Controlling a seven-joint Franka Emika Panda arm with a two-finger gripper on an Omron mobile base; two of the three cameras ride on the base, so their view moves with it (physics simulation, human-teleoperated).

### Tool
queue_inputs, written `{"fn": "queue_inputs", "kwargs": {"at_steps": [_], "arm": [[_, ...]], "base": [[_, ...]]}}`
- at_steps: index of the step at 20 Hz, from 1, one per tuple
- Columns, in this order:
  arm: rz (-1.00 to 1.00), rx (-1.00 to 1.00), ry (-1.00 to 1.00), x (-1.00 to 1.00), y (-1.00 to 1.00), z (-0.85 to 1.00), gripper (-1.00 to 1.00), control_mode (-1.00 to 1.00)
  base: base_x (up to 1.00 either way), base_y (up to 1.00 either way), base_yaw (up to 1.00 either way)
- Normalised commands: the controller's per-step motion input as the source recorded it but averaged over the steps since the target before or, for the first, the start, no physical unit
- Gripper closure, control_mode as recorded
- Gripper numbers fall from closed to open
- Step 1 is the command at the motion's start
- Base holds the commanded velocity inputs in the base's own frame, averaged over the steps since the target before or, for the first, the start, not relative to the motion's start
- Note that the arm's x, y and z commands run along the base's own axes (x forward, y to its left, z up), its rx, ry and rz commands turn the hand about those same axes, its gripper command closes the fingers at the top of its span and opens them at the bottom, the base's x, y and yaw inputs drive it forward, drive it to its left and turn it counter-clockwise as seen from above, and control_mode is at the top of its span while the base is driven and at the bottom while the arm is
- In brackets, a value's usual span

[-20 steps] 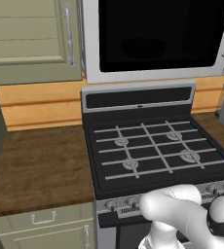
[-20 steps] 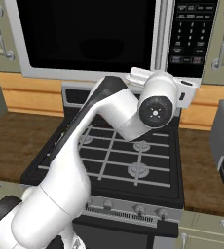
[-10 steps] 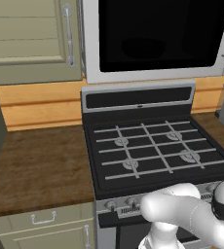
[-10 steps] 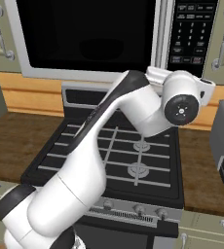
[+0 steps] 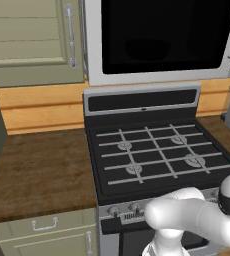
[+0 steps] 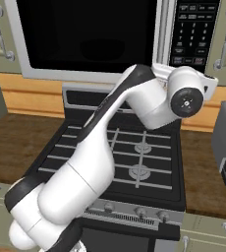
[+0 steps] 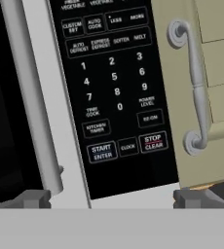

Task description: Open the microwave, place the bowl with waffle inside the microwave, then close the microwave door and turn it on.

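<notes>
Arm swung further toward 3 o'clock since earlier. The tool (image 7: 106, 198), wide open and empty, faces the microwave (image 7: 114, 97) keypad; the base views show the stove (image 5: 152, 155).

We see the microwave (image 6: 100, 39) with black glass in a silver-grey frame, white lettering on its black keypad (image 7: 114, 82), olive-green cabinets (image 5: 32, 40), a black stove (image 5: 157, 150) and brown wood-grain counter (image 5: 37, 170).

Olive-green cabinets (image 5: 32, 40), wooden counter (image 5: 37, 170), black stove (image 5: 157, 155)
</notes>
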Motion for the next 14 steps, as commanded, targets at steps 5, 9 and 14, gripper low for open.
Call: {"fn": "queue_inputs", "kwargs": {"at_steps": [5, 9, 14], "arm": [[0.0, 0.0, 0.0, 0.27, -0.13, 0.0, -1.0, -1.0], [0.0, 0.0, 0.0, 0.22, -0.17, 0.0, -1.0, -1.0], [0.0, 0.0, 0.0, 0.17, -0.14, -0.01, -1.0, -1.0]], "base": [[0.0, 0.0, 0.0], [0.0, 0.0, 0.0], [0.0, 0.0, 0.0]]}}
